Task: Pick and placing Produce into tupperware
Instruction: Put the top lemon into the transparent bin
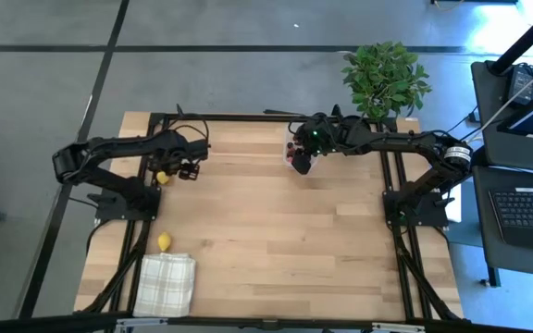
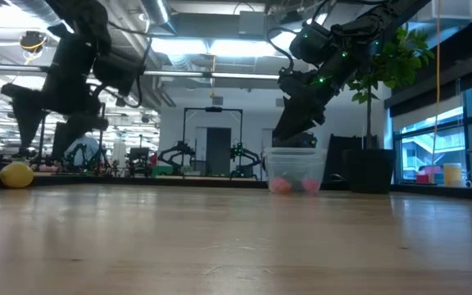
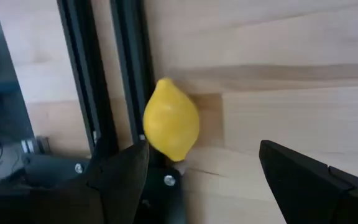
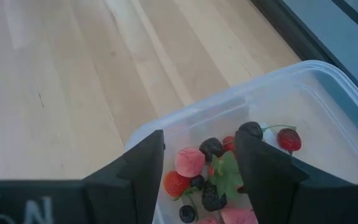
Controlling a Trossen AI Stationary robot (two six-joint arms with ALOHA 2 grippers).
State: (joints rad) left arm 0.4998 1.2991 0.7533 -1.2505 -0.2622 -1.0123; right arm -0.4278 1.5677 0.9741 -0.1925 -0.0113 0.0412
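Left gripper (image 3: 204,168) over a small yellow lemon (image 3: 171,119); right gripper (image 4: 199,165) over the clear rounded plastic tupperware box (image 4: 303,93).
Left jaws gape empty, lemon beside the table's black left rail (image 3: 82,74). Right jaws part-open, holding nothing, above red and dark fruit pieces (image 4: 197,171) inside the box at the table's far edge.

On the worktop (image 1: 276,231) we find the box (image 1: 301,155) near the far edge, right of centre, with the fruit pieces (image 4: 213,174) inside it and the right pincer (image 1: 296,159) directly above. We see the plant (image 1: 384,79) behind it, off the far right corner. At the left edge, one lemon (image 1: 162,177) lies just beside the left pincer (image 1: 189,171); another lemon (image 1: 164,242) sits nearer us, just behind the cloth (image 1: 166,284) at the near left corner.
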